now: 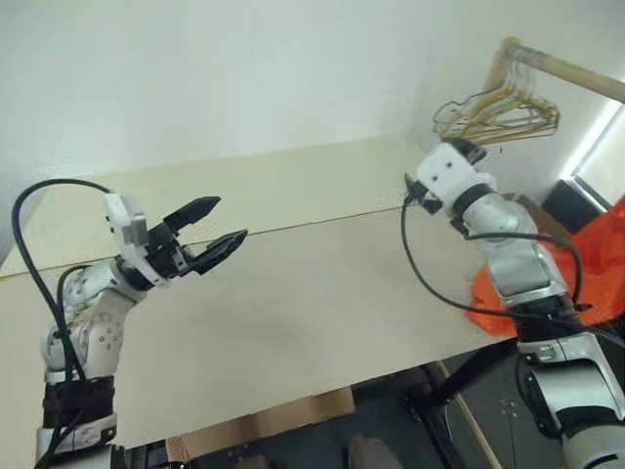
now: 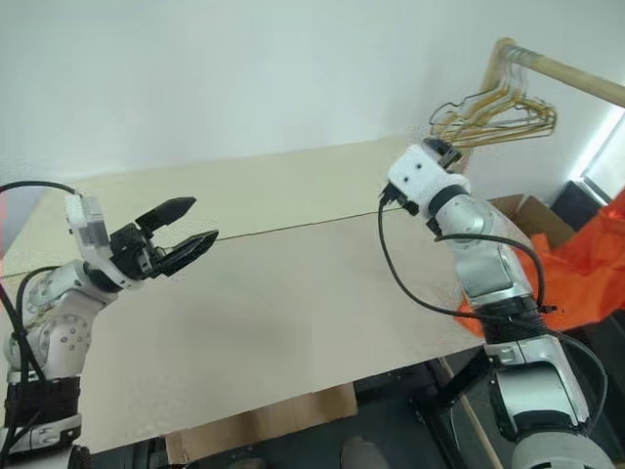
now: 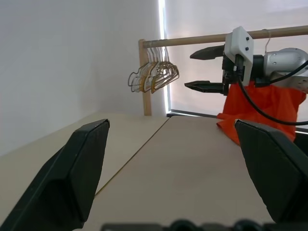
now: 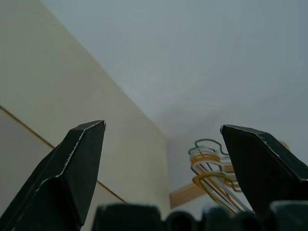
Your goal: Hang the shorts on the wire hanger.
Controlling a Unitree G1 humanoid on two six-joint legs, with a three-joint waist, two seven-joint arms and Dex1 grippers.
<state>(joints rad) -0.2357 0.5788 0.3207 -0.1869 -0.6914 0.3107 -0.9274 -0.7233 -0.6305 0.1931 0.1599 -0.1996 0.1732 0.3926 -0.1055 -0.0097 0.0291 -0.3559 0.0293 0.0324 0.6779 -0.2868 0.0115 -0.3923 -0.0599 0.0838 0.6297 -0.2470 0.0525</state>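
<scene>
The bright orange shorts (image 1: 596, 259) hang at the far right below the wooden rail (image 3: 202, 39), past the table's right edge and partly hidden by my right arm. A thin wire hook (image 3: 267, 34) crosses the rail just above them; the rest of the wire hanger is hidden. My right gripper (image 3: 190, 70) is open and empty, held level in the air left of the shorts and apart from them. My left gripper (image 1: 227, 221) hovers open and empty over the table's left side, far from the shorts.
A bunched cluster of gold and grey wire hangers (image 1: 498, 112) hangs at the rail's far end by its wooden post. The wide beige table (image 1: 322, 293) spreads between my arms. Cardboard (image 1: 264, 430) lies under its front edge.
</scene>
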